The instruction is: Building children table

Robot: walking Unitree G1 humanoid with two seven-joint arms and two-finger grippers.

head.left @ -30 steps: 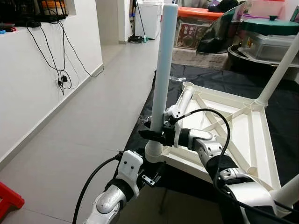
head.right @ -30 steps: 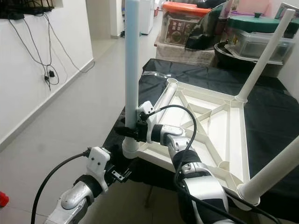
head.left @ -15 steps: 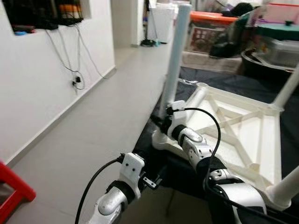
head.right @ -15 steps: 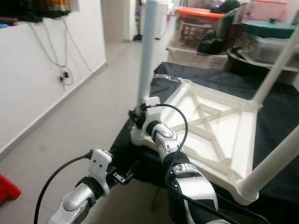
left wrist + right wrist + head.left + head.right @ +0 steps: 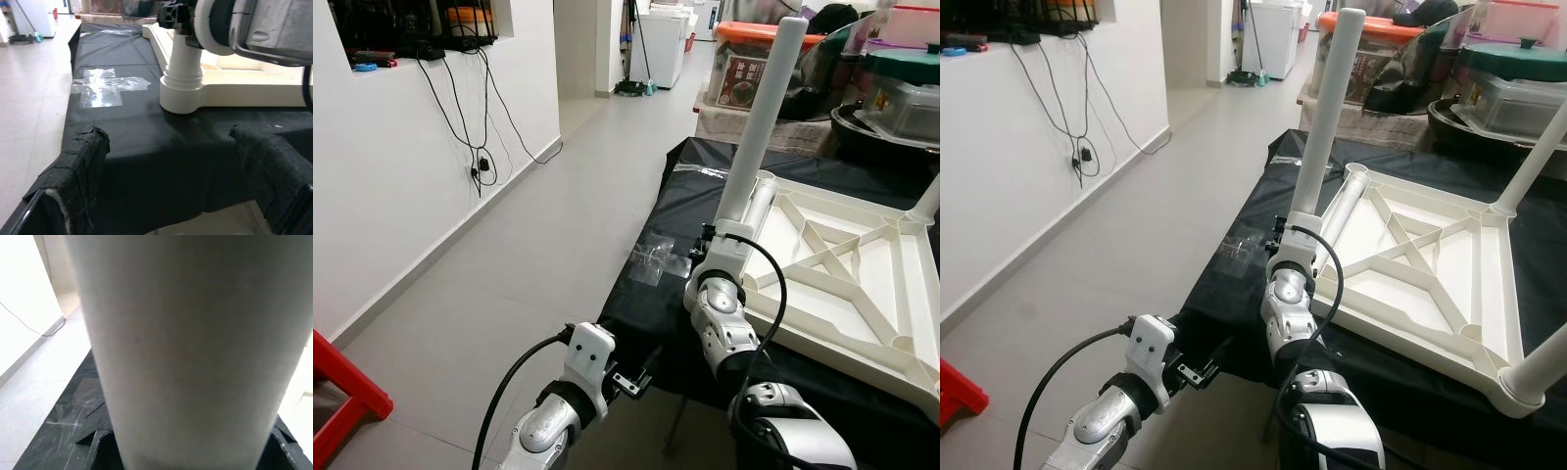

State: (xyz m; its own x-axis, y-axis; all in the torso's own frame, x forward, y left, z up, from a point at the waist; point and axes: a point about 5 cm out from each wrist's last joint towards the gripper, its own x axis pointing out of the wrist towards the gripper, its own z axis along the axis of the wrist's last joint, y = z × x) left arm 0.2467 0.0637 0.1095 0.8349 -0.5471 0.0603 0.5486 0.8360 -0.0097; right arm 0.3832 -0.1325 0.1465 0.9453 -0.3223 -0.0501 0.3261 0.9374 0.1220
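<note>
Steadying the white leg upright in the corner socket of the upturned tabletop on the black-draped surface, the right pincer clamped near its base while the left pincer waited apart, just beside the surface edge.

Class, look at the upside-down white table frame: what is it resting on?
The table frame lies on a black sheet; clear tape is stuck to the sheet beside the corner socket. What supports the sheet underneath is covered.
</note>
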